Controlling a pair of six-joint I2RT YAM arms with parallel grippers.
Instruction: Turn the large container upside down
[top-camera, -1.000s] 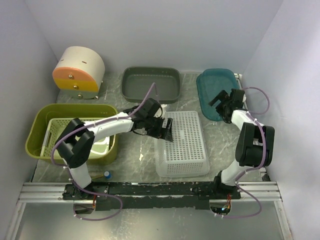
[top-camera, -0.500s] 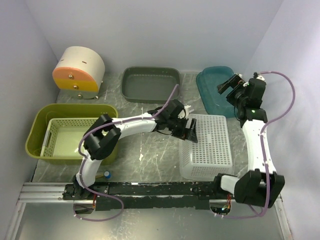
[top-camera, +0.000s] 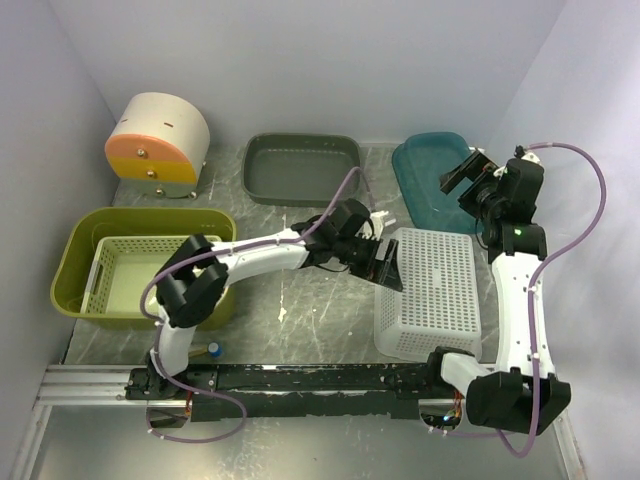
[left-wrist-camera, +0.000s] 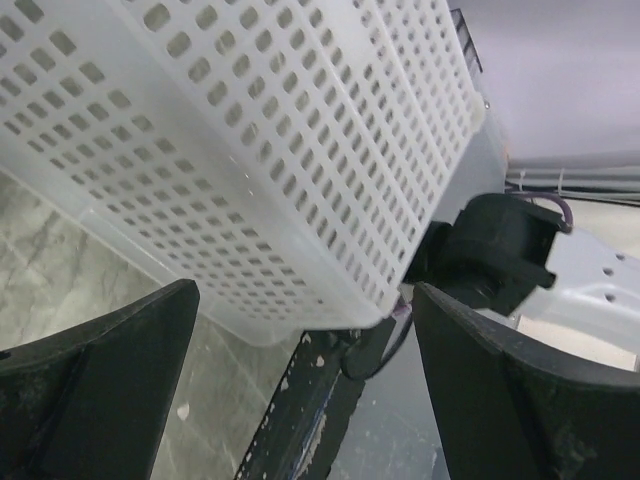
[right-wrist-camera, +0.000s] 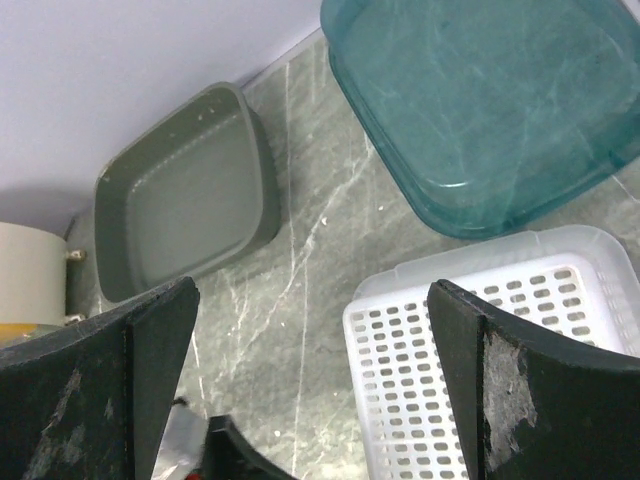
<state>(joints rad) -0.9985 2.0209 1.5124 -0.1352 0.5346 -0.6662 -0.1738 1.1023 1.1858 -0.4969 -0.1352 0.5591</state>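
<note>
Olive-green large container (top-camera: 72, 262) sat upright at the counter's (top-camera: 300, 300) left, pale green tray (top-camera: 125, 270) inside, left gripper (top-camera: 385, 262) spread wide beside white perforated basket (top-camera: 430, 290), right gripper (top-camera: 462, 172) likewise agape above teal bin (top-camera: 425, 185)

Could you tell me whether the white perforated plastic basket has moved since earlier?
Yes, the white perforated basket slid right, away from the olive-green plastic tub.

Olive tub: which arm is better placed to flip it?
Probably left. The olive tub sits upright on the left arm's side. Left tool is open at the white basket, mid-table; right tool, also open, is by the teal bin at the far right.
</note>
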